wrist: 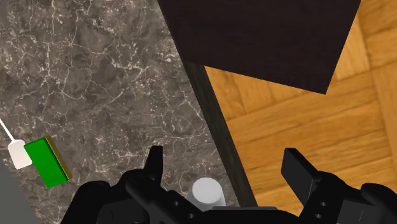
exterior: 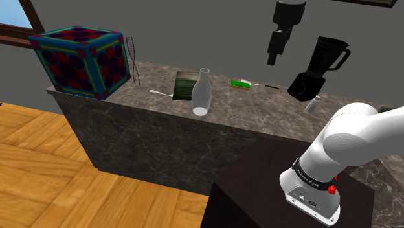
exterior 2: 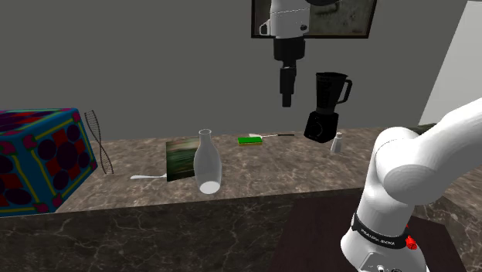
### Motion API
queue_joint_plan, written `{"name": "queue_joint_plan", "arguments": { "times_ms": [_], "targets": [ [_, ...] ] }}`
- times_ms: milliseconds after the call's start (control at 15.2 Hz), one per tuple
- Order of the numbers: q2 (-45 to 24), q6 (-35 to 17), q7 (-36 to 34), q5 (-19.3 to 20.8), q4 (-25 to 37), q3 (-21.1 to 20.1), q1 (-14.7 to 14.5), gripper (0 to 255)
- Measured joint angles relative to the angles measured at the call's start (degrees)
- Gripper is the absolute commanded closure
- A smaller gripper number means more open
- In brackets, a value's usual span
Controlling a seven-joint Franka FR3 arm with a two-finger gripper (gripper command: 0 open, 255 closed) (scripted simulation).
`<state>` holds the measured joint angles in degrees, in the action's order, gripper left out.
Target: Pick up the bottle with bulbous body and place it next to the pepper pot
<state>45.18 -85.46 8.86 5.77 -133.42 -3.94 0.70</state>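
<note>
Currently the gripper (exterior: 272, 59) hangs high above the marble counter (exterior: 259, 107), up and to the shoulder view's left of the black blender (exterior: 320, 65), its fingers (wrist: 154, 162) spread wide apart and clasping nothing. The clear bulbous bottle (exterior: 201, 94) stands upright on the counter, well apart from the blender toward the shoulder view's left, with a green sponge (exterior: 241, 83) lying between them. The small grey pepper pot (exterior: 313, 103) sits just beside the blender's base, on its nearer side
</note>
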Motion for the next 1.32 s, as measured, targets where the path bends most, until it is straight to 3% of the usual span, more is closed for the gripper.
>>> {"name": "queue_joint_plan", "arguments": {
  "times_ms": [132, 660, 1320],
  "targets": [
    [-0.98, -0.79, -0.19, -0.18, 0.15, -0.07, -0.02, 0],
    [-15.66, -11.66, -0.25, -1.43, 3.82, 0.91, 0.25, 0],
    [-37.61, -20.66, -0.51, -3.85, 16.63, 0.86, -0.07, 0]
  ]
}}
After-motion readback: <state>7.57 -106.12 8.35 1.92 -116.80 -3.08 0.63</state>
